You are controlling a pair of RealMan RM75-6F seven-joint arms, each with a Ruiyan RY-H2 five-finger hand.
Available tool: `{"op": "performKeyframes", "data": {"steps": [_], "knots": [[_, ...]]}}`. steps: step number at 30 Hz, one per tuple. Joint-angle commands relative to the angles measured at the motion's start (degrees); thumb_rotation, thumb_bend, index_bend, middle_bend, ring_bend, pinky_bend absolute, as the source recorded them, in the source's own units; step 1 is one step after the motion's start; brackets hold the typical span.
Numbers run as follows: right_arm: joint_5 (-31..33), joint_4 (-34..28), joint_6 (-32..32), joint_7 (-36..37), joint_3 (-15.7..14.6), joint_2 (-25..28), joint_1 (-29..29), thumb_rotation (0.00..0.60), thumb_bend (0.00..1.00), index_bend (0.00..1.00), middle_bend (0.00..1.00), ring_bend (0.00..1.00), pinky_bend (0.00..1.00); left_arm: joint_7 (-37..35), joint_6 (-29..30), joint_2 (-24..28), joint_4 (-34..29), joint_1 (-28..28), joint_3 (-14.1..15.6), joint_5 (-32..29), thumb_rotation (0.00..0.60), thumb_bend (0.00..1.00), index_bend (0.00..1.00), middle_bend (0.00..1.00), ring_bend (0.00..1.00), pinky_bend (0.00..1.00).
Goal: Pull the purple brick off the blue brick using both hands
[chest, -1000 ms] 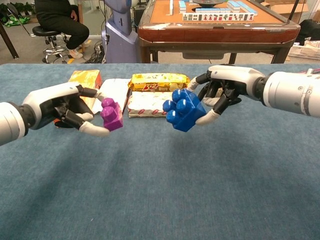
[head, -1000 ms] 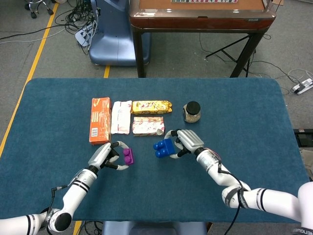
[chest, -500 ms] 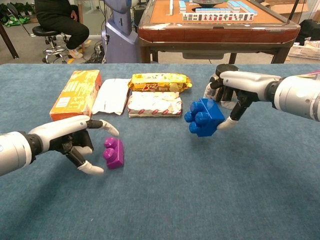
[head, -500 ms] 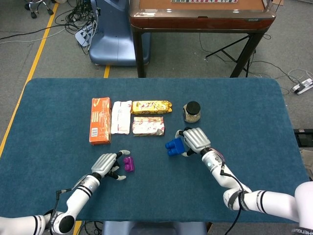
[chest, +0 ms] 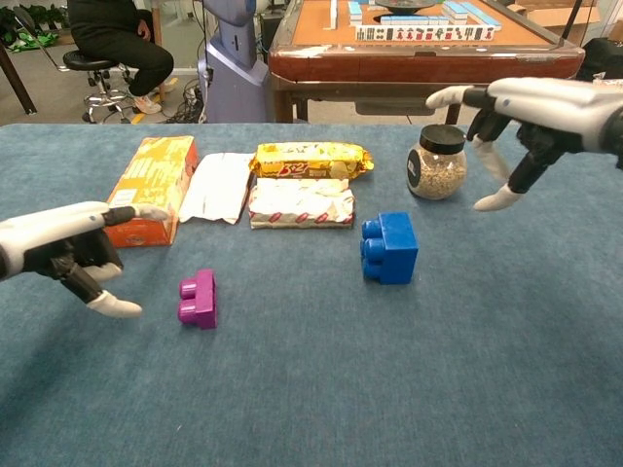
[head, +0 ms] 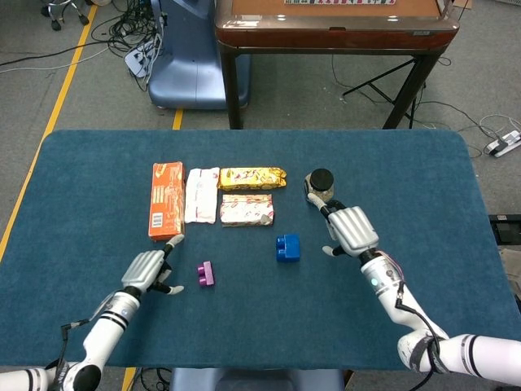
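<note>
The purple brick lies alone on the blue tablecloth, apart from the blue brick, which stands to its right. My left hand hovers open just left of the purple brick, holding nothing. My right hand is open to the right of the blue brick and raised above the table, fingers spread, empty.
Behind the bricks lie an orange box, a white packet, a yellow snack bar and a red-white packet. A black-lidded jar stands close to my right hand.
Both hands let go of their bricks and drew outward. The purple and blue bricks now rest on the cloth; the right hand rose and moved right past the jar.
</note>
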Motion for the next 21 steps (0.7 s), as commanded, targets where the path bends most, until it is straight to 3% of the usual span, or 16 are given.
{"op": "performKeyframes", "data": {"steps": [1, 6, 9, 11, 13, 17, 21], "knots": [[-3.28, -4.02, 4.76, -0.07, -0.75, 4.7, -3.76, 0.6, 0.0, 0.0, 0.61, 0.7, 0.79, -1.67, 3.41, 3.55, -2.34, 2.7, 0.15, 1.79, 0.6, 0.05, 0.0, 0.85, 0.81, 0.99], [-6.77, -6.49, 9.62, 0.86, -1.54, 9.19, -7.75, 0.6, 0.0, 0.06, 0.49, 0.54, 0.68, -2.27, 8.98, 7.27, -3.55, 6.11, 0.59, 5.17, 0.6, 0.05, 0.04, 0.65, 0.67, 0.91], [-10.53, -5.76, 12.22, 4.33, -2.39, 11.07, -10.47, 0.6, 0.0, 0.09, 0.44, 0.47, 0.62, -1.64, 12.94, 9.04, -3.84, 8.35, 0.95, 7.22, 0.6, 0.05, 0.05, 0.46, 0.6, 0.84], [-12.49, -4.93, 12.96, 6.47, -3.21, 12.16, -11.87, 0.6, 0.0, 0.1, 0.38, 0.4, 0.54, -0.68, 14.16, 10.48, -4.18, 9.28, 1.25, 7.62, 0.6, 0.05, 0.06, 0.33, 0.48, 0.7], [-14.48, -3.85, 13.9, 8.45, -4.15, 13.23, -13.48, 0.6, 0.0, 0.1, 0.34, 0.35, 0.48, 0.88, 15.72, 12.11, -4.73, 10.32, 1.33, 7.49, 0.6, 0.06, 0.07, 0.26, 0.4, 0.62], [-16.99, -2.1, 16.1, 10.96, -5.53, 14.61, -16.59, 0.6, 0.0, 0.1, 0.31, 0.31, 0.41, 3.82, 18.7, 15.27, -5.74, 12.28, 1.37, 7.1, 0.6, 0.12, 0.11, 0.23, 0.3, 0.51], [-18.29, -1.84, 17.83, 14.62, -6.76, 16.22, -19.8, 0.6, 0.0, 0.11, 0.31, 0.31, 0.39, 3.47, 20.64, 19.0, -7.38, 14.68, 1.53, 6.7, 0.6, 0.13, 0.13, 0.22, 0.28, 0.48]]}}
